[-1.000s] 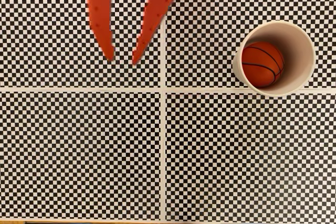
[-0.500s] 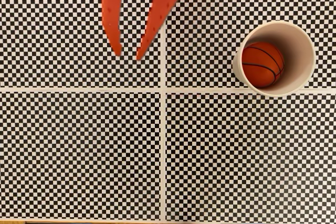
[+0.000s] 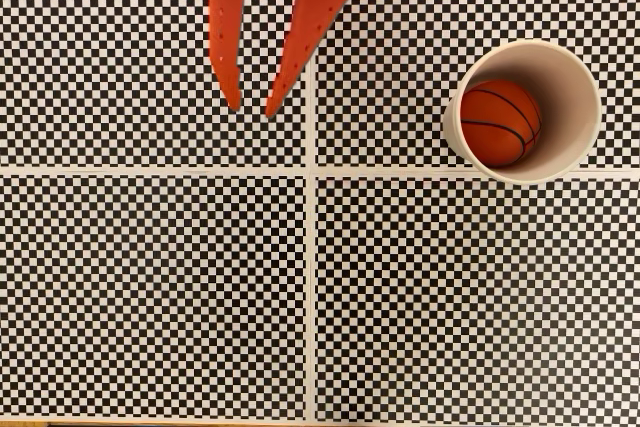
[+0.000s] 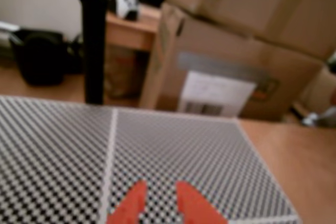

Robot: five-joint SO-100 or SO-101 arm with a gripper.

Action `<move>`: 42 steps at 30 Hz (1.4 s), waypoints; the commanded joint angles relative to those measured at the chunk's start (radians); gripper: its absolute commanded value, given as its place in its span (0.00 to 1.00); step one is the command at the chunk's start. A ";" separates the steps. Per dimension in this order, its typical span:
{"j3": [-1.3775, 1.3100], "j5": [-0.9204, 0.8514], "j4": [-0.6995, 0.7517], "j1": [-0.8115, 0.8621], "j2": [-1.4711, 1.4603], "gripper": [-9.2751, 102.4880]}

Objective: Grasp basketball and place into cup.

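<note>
Bench [image 3: 150,287]: checkerboard sheets in black and white, divided by pale seams into four panels; wooden surface beyond the pattern's edge in the wrist view.

Boxes [image 4: 236,51]: brown cardboard, stacked behind the bench, blurred.

Cup [image 3: 575,72]: cream paper, upright at right of the fixed view, mouth facing the camera, so its long axis runs vertically; evidently stood open-end up to receive the ball.

Claw [image 3: 252,107]: two orange fingers, slightly spread with a narrow gap at the tips, holding nothing; well apart from the cup, at upper left. Tips point down the frame.

Basketball [image 3: 500,123]: orange, black seams, resting inside the cup against its left wall. Round, no long axis. Placement judged complete.
</note>
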 commanded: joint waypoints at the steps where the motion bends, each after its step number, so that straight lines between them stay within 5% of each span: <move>1: 0.011 -0.002 -0.009 -0.006 0.018 0.08; 42: 0.341 0.080 -0.020 -0.066 0.060 0.08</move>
